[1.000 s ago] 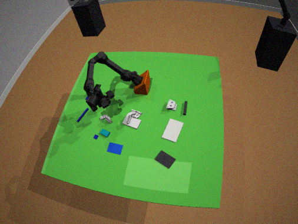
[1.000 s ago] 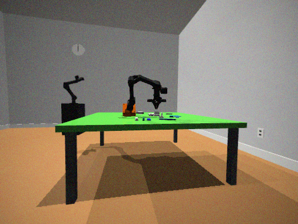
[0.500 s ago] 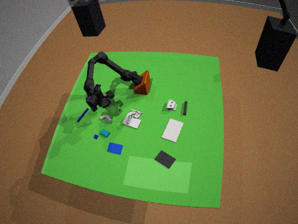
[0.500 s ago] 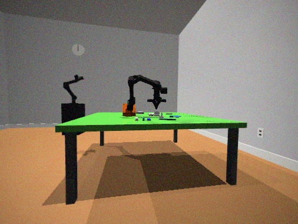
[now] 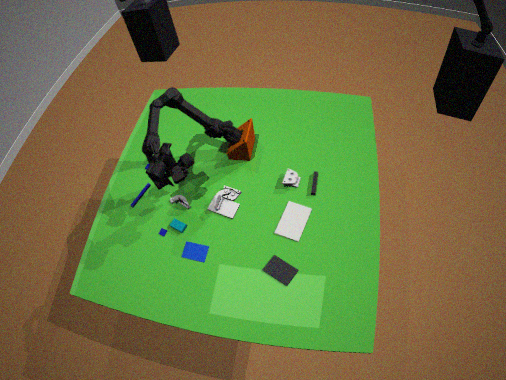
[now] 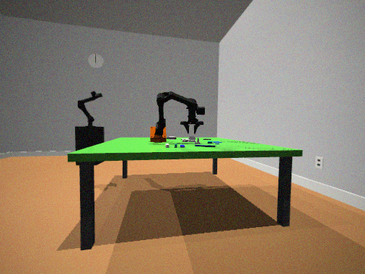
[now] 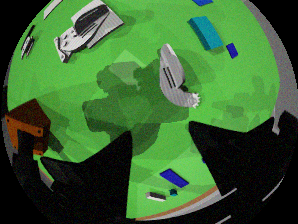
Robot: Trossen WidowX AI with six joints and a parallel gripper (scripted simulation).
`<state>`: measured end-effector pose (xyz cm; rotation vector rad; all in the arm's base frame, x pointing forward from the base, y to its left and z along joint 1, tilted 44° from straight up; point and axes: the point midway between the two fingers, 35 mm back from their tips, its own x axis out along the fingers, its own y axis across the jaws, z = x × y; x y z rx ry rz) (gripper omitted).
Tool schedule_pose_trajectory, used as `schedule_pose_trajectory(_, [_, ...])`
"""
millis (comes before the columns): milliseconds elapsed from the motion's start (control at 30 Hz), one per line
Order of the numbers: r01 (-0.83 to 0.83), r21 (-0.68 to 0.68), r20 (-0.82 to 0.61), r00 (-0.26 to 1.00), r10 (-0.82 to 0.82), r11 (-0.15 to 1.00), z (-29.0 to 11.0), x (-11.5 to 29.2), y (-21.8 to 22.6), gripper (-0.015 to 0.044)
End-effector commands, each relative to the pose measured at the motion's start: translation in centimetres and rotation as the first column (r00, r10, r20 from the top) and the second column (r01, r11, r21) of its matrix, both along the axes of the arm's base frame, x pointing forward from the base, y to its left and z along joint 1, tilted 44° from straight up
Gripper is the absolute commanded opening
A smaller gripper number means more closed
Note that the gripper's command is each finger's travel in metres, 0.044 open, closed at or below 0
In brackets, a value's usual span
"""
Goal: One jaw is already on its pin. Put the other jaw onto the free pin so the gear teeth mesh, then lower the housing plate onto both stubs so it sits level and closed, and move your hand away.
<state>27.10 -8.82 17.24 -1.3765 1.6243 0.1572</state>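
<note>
The free jaw (image 5: 179, 199) (image 7: 171, 75), light grey with teeth at one end, lies on the green table apart from the base. The base (image 5: 229, 208) (image 7: 114, 24) is a white plate bearing the other jaw (image 5: 218, 200); its pins are too small to make out. The housing plate (image 5: 290, 177) (image 7: 28, 45), white with two dark holes, stands apart near a black bar. My gripper (image 5: 171, 177) (image 6: 192, 132) (image 7: 160, 131) is open and empty, pointing down above the table, beside the free jaw's toothed end in the wrist view.
A teal block (image 5: 178, 225) (image 7: 206, 33) and small blue cube (image 5: 163, 232) (image 7: 232, 50) lie near the free jaw. A blue bar (image 5: 140, 195), blue plate (image 5: 195, 251), white panel (image 5: 293, 221), dark panel (image 5: 280, 270) and black bar (image 5: 314, 183) lie around. The orange mount (image 5: 243, 142) holds the arm.
</note>
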Motion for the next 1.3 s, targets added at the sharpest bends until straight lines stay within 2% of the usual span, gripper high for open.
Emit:
schedule_pose_trajectory(0, [0.000,0.000,0.000,1.000,0.000,1.000,0.00,0.00,0.00,0.0368])
schedule_pose_trajectory(100, [0.000,0.000,0.000,1.000,0.000,1.000,0.00,0.00,0.00,0.0440])
schedule_pose_trajectory(1033, [0.000,0.000,0.000,1.000,0.000,1.000,0.00,0.00,0.00,0.0440])
schedule_pose_trajectory(1267, [0.000,0.000,0.000,1.000,0.000,1.000,0.00,0.00,0.00,0.0256])
